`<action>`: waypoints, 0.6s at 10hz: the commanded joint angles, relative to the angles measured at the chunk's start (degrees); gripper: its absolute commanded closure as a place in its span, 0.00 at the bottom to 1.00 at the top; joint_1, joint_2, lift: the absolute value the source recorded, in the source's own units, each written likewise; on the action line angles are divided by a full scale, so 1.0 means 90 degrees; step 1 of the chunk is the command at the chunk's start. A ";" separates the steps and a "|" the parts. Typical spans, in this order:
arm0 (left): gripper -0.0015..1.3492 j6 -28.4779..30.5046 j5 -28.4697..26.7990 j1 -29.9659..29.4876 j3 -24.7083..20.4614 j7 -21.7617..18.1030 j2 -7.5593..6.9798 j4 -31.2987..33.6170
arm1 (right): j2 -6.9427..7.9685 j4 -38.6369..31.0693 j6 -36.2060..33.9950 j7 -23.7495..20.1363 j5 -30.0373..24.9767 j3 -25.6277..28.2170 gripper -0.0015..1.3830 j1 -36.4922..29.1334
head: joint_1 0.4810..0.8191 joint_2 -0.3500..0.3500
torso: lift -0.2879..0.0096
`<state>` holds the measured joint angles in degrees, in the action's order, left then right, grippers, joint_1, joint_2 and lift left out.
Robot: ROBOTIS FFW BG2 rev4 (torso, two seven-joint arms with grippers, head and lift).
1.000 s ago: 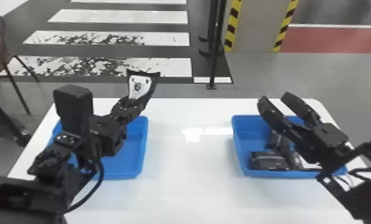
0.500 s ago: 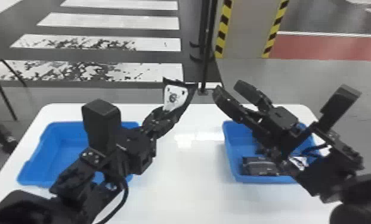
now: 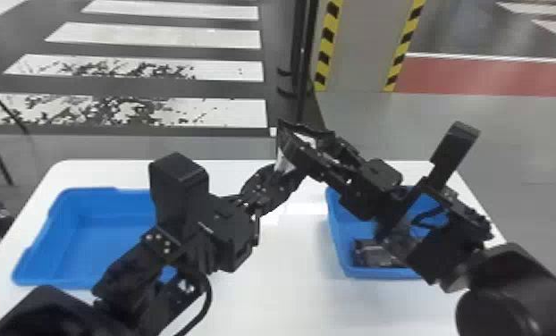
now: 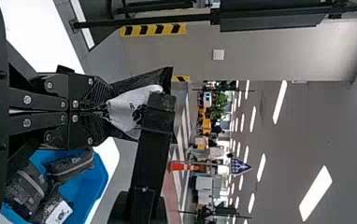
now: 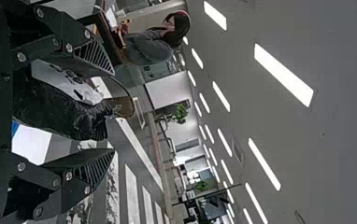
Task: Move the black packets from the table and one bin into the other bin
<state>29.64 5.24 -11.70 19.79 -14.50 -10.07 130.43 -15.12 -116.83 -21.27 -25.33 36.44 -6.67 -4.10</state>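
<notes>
Your left gripper [image 3: 287, 173] is clamped on a black packet [image 3: 283, 161] over the table's [image 3: 290, 277] far side in the head view; your right gripper [image 3: 306, 140] stands open around its upper part. The left bin [image 3: 94, 241] is to one side, and the right bin [image 3: 380, 273] holds another packet [image 3: 375, 255].

The left wrist view shows your grip on the white-labelled packet, with more packets in a blue bin.

In the right wrist view, your spread fingers [image 5: 95, 56] have the packet between them.

White tabletop [image 3: 290, 277], glossy, far corners rounded. On it, toward the left: blue plastic bin [image 3: 58, 241], shallow, upright, open-topped, partly hidden. Toward the right, well apart: second blue bin [image 3: 371, 272], also upright, partly hidden. Patch of glare between.
</notes>
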 commanded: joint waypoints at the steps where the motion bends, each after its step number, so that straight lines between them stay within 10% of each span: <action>1: 0.91 -0.0028 0.0002 -0.0012 -0.0016 0.0000 0.0005 0.0000 | -0.0028 0.0036 -0.0183 -0.0008 0.0027 -0.0071 0.78 0.0050 | 0.52 0.38 | 0.60; 6: 0.87 -0.0059 0.0179 -0.0044 -0.0079 -0.0010 0.0005 -0.0109 | -0.0019 0.0036 0.0270 0.0012 0.0128 -0.0096 0.84 -0.0028 | 0.53 0.40 | 0.60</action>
<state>29.39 6.15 -11.95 19.24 -14.55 -10.01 129.90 -15.30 -116.59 -19.56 -25.24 37.47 -7.55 -4.33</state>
